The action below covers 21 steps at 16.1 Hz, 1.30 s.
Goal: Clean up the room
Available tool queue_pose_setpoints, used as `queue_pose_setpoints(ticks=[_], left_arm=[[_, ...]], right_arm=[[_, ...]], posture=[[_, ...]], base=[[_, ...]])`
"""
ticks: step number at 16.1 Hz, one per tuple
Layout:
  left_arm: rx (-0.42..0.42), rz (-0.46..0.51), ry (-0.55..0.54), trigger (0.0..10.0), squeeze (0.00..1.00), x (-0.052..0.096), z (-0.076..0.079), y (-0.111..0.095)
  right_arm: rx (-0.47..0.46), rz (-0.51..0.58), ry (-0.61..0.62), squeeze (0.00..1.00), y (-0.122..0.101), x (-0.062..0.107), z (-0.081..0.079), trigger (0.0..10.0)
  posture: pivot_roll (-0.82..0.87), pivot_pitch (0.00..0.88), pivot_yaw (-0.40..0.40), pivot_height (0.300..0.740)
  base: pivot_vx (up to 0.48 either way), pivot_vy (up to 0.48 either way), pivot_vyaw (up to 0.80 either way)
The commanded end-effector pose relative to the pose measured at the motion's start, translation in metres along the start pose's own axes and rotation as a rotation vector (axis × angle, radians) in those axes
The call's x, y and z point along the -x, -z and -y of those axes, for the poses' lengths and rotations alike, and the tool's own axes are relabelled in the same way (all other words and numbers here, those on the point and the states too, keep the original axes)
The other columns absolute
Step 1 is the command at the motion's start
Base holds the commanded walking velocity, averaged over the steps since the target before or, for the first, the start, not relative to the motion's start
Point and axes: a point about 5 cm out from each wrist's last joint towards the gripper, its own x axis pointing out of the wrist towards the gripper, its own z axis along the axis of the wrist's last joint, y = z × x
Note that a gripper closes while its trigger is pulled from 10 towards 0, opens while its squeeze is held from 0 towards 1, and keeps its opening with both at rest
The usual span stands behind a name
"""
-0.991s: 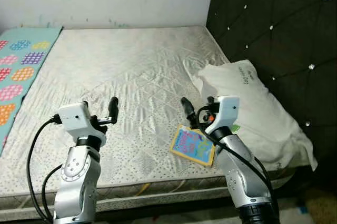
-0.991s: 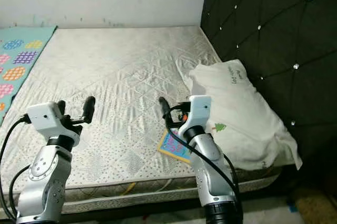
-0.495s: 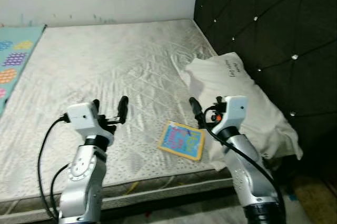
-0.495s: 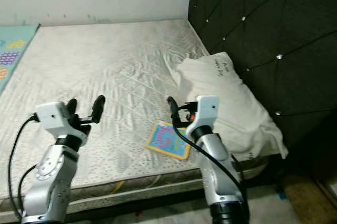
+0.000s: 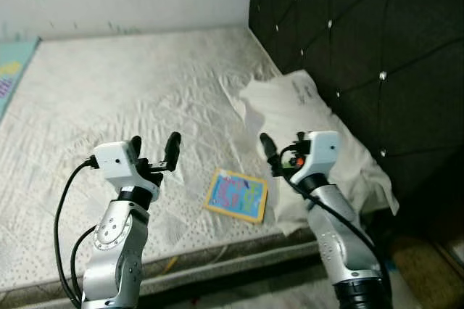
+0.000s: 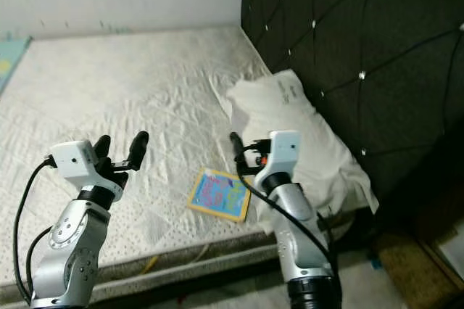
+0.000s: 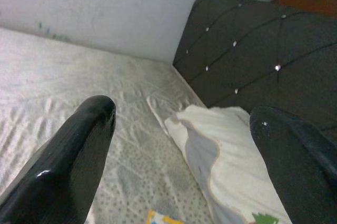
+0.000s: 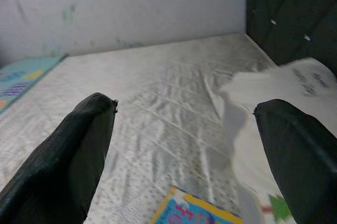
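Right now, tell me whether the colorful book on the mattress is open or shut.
Shut. The book lies flat on the mattress with its colorful cover facing up and no pages spread, beside the white pillow.

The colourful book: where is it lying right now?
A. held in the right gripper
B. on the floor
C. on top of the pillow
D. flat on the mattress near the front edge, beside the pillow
D. The book lies flat on the mattress, just left of the pillow, with both grippers open above the bed.
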Motion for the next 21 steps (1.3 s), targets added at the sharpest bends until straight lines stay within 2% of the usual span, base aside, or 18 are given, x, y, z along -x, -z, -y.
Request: queue_pose_setpoints(ticks=[1,15,19,21], left_arm=[[-0.001,0.006,0.01,10.0,0.0,-0.0006,0.0019,-0.0031],[0.0,0.007,0.012,10.0,0.0,-0.0005,0.0018,-0.0032],[-0.009,-0.02,-0.034,10.0,0.0,0.0037,0.0011,0.0039],[-0.03,-0.026,-0.038,10.0,0.0,0.0053,-0.0027,0.0052]], right_arm=[[0.01,0.008,0.013,0.0,-0.0025,-0.0004,0.003,10.0],[0.01,0.008,0.014,0.0,-0.0024,-0.0005,0.0031,10.0],[0.014,0.003,0.032,0.0,-0.0015,0.0016,0.008,10.0],[0.017,-0.001,0.032,0.0,-0.0007,0.0016,0.0077,10.0]], posture=[[-0.07,0.01,0.013,0.74],[-0.07,0.01,0.013,0.74],[-0.07,0.026,0.01,0.74],[-0.07,0.027,0.009,0.74]], base=[[0.247,0.0,0.0],[0.248,0.0,0.0],[0.0,0.0,0.0],[0.0,0.0,-0.8]])
